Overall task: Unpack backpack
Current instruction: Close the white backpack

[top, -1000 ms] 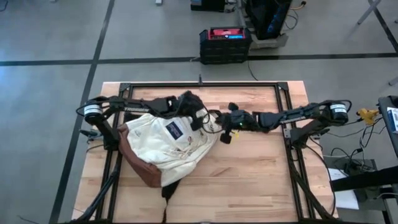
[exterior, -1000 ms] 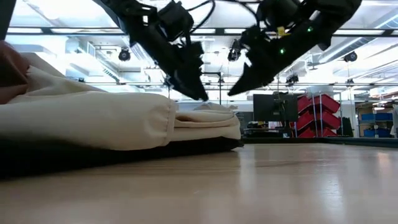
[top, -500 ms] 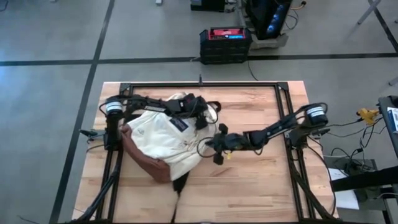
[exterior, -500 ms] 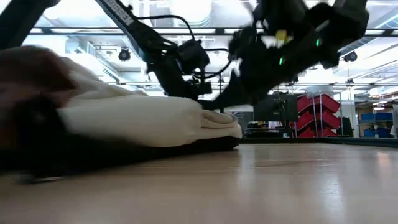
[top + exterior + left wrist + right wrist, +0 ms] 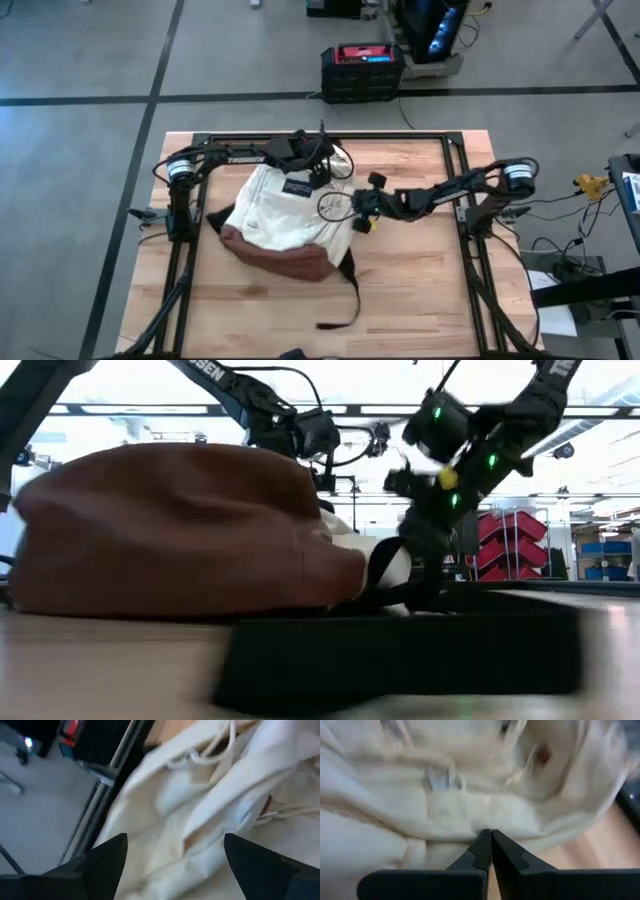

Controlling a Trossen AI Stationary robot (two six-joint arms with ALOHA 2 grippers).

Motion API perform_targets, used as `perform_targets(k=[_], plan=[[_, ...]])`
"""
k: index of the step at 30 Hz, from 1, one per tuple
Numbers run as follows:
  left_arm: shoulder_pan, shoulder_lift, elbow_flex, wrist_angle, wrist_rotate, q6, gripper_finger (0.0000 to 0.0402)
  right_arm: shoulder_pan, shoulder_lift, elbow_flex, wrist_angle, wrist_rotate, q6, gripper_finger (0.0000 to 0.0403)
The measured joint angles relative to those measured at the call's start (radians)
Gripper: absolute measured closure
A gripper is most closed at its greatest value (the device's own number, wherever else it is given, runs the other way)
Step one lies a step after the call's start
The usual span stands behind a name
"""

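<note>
wooden table (image 5: 420, 290) holds backpack (image 5: 285, 215) left of centre; left gripper (image 5: 318, 160) spread wide, empty, at its top; right gripper (image 5: 352, 208) pinched shut against cream fabric, grasp unclear; risk: fabric slips, bag drags

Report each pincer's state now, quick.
Left pincer: open, over the backpack's top, holding nothing.
Right pincer: shut, tips against the backpack's cream fabric; whether fabric is pinched cannot be told.
</note>
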Motion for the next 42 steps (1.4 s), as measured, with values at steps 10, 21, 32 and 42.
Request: perform_targets(k=[10,21,32,42], plan=[[0.141,-0.006,0.063,0.060,0.222,0.416,0.0087,-0.155,-0.149,0.003,0.092,-0.140,-0.151,0.0340],[0.335,0.064,0.073,0.071,0.705,0.499,0.0087,-0.307,0.051,0.123,0.158,-0.246,-0.107,0.0248],[0.339,0.151,0.072,0.084,0.637,0.499,0.0089,-0.391,0.302,0.417,-0.002,-0.362,-0.078,0.0268],[0.339,0.149,0.072,0.079,0.575,0.498,0.0339,-0.392,0.351,0.529,-0.174,-0.325,-0.043,0.0309]])
